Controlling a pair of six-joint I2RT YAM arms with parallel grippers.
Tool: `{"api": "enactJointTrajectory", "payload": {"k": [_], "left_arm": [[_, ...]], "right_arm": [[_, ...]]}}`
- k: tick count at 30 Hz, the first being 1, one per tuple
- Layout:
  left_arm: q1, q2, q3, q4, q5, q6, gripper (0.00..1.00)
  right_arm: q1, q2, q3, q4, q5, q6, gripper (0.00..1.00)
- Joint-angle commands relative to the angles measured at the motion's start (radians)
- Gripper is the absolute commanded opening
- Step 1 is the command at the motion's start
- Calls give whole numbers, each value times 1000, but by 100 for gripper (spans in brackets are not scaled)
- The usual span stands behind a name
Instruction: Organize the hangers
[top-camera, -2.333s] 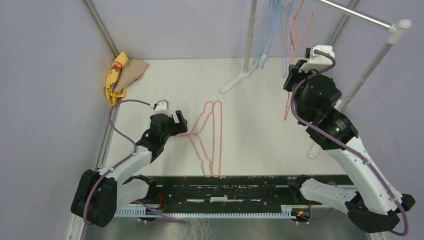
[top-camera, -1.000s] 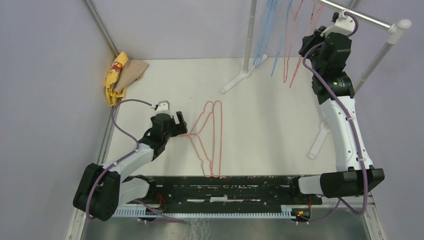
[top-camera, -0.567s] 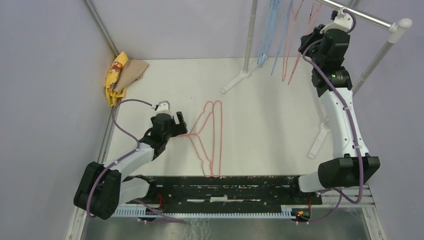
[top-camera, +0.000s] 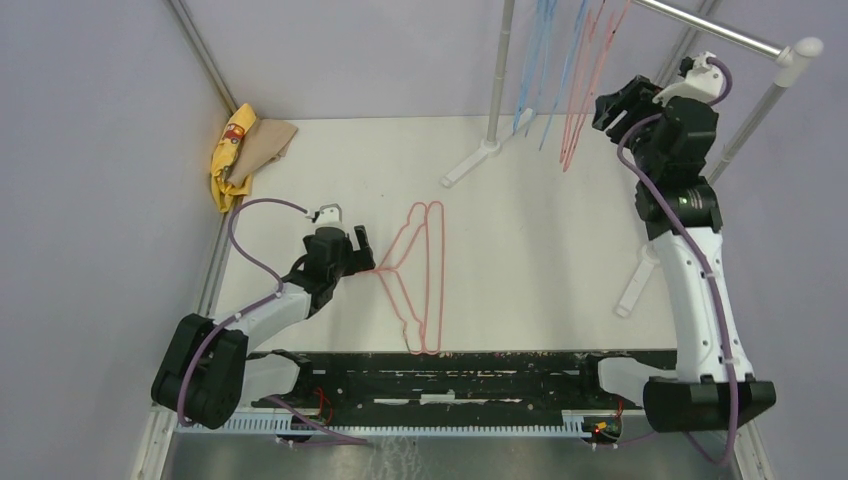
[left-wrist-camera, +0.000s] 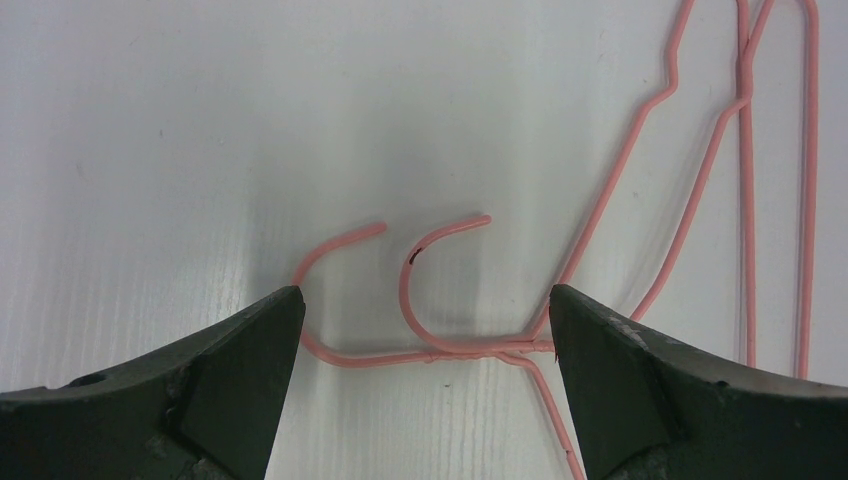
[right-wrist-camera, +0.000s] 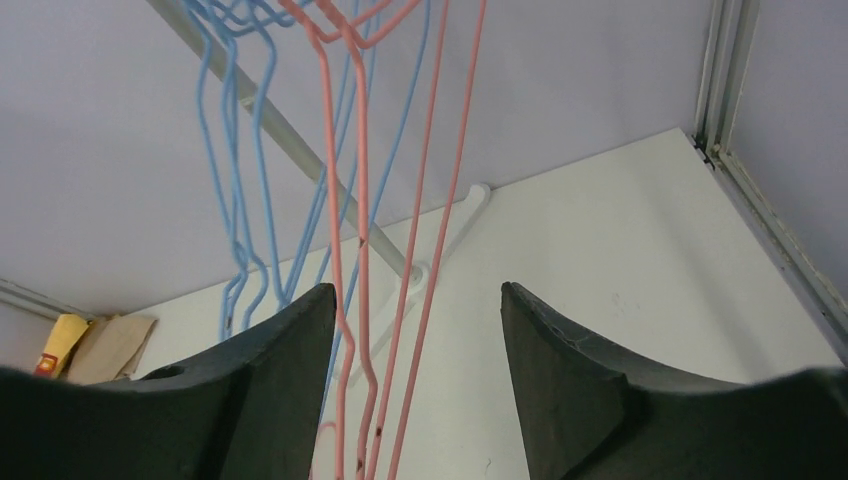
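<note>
Pink hangers (top-camera: 428, 280) flat; blue hangers (top-camera: 528, 90) aloft

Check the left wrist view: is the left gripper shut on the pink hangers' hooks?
No: the left gripper stands open, with the pink hangers' hooks lying on the white table between its fingers.

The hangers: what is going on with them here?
The left hand is open low over the table, straddling the hooks of two pink hangers lying there. The right hand is open, raised beside the pink and blue hangers hanging from the rack; it holds nothing.
</note>
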Motion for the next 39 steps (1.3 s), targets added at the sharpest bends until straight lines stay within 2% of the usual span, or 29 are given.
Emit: {"api": "enactJointTrajectory", "payload": {"k": [1,4,6,12,20,26,39], "left_arm": [[1,8,38,46,-10,2,99],[1,16,41,50,-14,-3,99],[2,20,47,48,-21,-10,99],[16,17,97,28,-14,-40,99],[92,34,132,-26,-32,-65,99],[169,35,124,-59,-21,-95,99],[197,-4,90,-40,-4,-108,99]], "right_arm": [[5,-171,-42,23,-30,8,70],[40,-197,-36,-20,-84,-18,70],[107,-181,-22,-54,-91,-51,68],[501,-34,23,-130,24,-185,65],[788,144,-74,-97,113,-203,64],[876,352,-165,-52,44,-142,58],[985,691,-67,-25,-3,-114,51]]}}
